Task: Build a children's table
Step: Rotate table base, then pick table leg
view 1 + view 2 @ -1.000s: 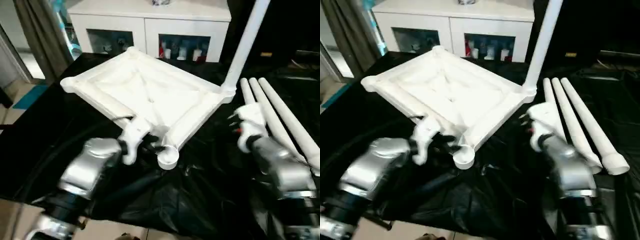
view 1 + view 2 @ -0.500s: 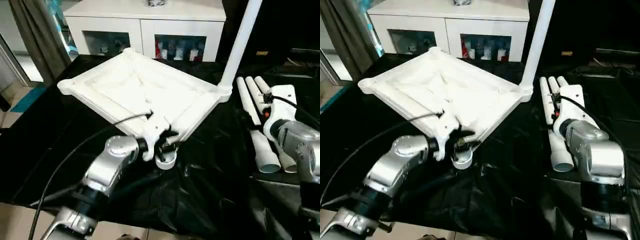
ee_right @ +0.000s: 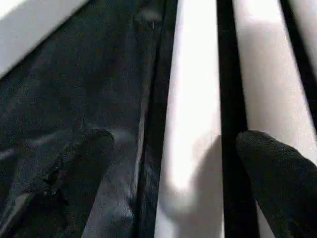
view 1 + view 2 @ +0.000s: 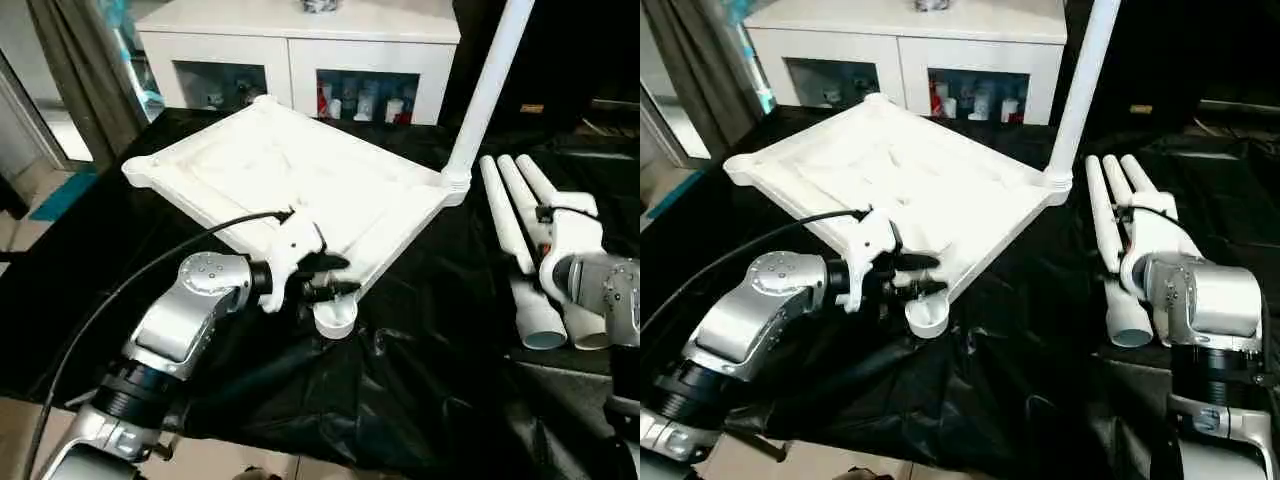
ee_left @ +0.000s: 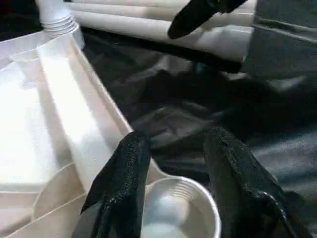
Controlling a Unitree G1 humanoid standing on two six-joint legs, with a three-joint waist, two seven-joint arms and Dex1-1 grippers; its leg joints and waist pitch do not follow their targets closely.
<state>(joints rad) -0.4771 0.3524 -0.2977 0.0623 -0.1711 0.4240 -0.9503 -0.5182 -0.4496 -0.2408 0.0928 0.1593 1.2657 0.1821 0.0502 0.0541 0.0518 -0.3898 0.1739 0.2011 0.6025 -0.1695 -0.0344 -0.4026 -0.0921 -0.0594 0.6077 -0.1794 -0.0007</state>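
Black cloth; cabinet (head views), legs close.

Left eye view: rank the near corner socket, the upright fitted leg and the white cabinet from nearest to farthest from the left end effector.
1. Near corner socket, right at the left end effector.
2. Upright fitted leg, at the tabletop's far right corner.
3. White cabinet, behind the tabletop.
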